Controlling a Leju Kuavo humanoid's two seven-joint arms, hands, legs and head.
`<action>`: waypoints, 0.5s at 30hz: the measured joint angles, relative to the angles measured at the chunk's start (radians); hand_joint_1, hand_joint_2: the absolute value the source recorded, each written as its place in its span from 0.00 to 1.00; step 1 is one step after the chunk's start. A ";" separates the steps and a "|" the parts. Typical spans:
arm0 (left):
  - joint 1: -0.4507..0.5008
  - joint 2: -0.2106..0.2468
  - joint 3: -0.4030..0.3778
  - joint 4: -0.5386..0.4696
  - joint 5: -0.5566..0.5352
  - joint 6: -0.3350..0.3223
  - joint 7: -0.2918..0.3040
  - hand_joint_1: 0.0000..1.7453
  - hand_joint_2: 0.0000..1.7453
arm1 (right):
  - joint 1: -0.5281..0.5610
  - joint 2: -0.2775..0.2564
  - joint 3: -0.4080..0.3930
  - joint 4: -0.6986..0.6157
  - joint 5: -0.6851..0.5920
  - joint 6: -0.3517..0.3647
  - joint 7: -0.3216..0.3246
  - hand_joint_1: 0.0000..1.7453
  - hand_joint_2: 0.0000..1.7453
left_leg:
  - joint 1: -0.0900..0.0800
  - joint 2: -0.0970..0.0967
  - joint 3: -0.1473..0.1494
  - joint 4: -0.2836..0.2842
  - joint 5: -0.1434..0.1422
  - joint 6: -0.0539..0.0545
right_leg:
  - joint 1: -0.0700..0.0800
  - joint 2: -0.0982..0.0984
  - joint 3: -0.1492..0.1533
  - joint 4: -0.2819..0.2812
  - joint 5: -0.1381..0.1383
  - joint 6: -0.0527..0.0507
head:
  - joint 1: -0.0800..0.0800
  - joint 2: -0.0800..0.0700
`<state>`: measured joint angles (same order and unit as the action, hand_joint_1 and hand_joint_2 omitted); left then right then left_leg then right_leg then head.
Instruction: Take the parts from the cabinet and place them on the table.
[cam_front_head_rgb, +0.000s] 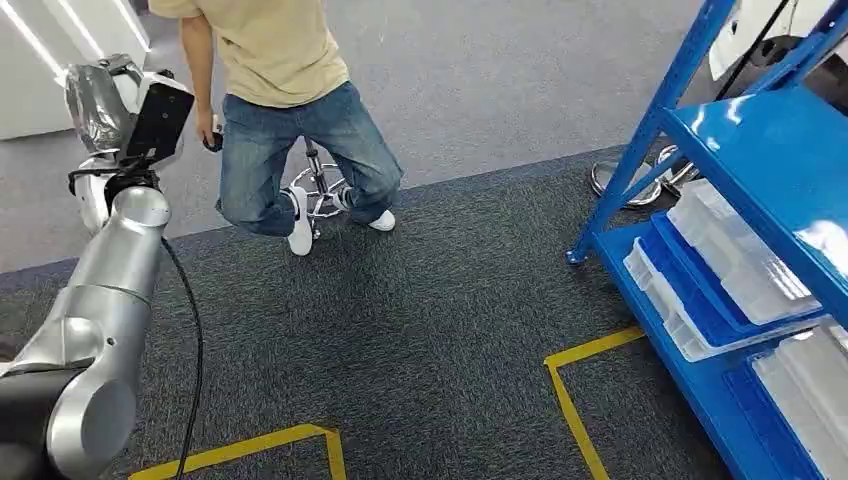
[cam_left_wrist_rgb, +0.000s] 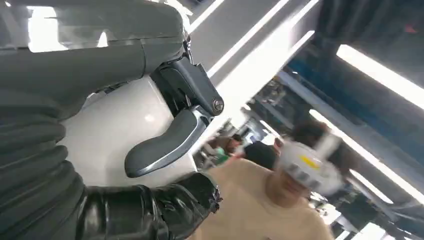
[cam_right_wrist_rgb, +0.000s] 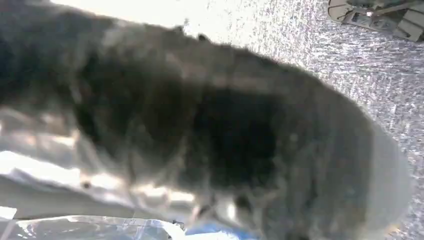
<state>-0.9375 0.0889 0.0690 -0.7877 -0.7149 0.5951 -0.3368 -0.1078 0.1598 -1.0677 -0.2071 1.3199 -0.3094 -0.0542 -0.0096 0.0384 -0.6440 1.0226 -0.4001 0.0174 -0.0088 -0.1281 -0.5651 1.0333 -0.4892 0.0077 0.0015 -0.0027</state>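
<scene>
Left hand (cam_left_wrist_rgb: 150, 150): in the left wrist view the grey thumb (cam_left_wrist_rgb: 165, 145) lies extended over the hand's own white rounded palm; dark fingers (cam_left_wrist_rgb: 150, 210) curl under it, and the hand (cam_left_wrist_rgb: 115, 130) is empty. In the head view the left arm (cam_front_head_rgb: 100, 300) is raised at 9 o'clock, forearm pointing up toward 11 o'clock.

Right hand (cam_right_wrist_rgb: 210, 140): a blurred grey mass close to the lens; cannot tell whether the fingers are spread or closed. Clear plastic and something blue lie just beside it.

Floor: dark grey carpet (cam_front_head_rgb: 420, 330) with yellow tape lines (cam_front_head_rgb: 570, 400), paler grey floor beyond.

Count: one blue cabinet (cam_front_head_rgb: 760, 150) at 3 o'clock, with at least three clear parts boxes (cam_front_head_rgb: 740, 250) on its lower shelves; one person (cam_front_head_rgb: 290, 110) on a stool (cam_front_head_rgb: 320, 185) at 12 o'clock.
</scene>
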 joint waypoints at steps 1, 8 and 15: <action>0.002 0.000 0.000 0.000 0.000 -0.001 0.000 1.00 1.00 | -0.001 0.000 0.000 0.000 0.000 0.000 0.000 0.00 0.00 | 0.015 -0.010 0.011 -0.015 0.007 0.009 | 0.001 0.015 0.001 0.004 -0.008 0.010 | 0.001 0.000; 0.006 -0.005 0.000 0.017 -0.006 -0.005 0.004 1.00 1.00 | 0.008 -0.001 0.000 0.000 0.000 -0.002 0.000 0.00 0.00 | 0.012 -0.094 0.013 -0.009 0.003 0.026 | -0.005 0.125 -0.150 0.262 -0.077 0.011 | 0.003 0.000; 0.008 -0.004 0.000 0.018 0.022 -0.012 -0.019 1.00 1.00 | 0.006 -0.002 0.000 0.000 0.004 0.002 0.000 0.00 0.00 | 0.021 -0.175 -0.004 0.008 -0.002 -0.009 | -0.006 0.183 -0.052 0.025 0.031 -0.002 | 0.002 0.000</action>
<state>-0.9290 0.0847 0.0690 -0.7698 -0.6928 0.5833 -0.3559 -0.1022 0.1579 -1.0674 -0.2071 1.3237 -0.3079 -0.0542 0.0112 -0.1365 -0.6479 1.0301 -0.4023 0.0087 -0.0144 0.0546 -0.6170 1.0581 -0.4584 0.0057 0.0030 -0.0027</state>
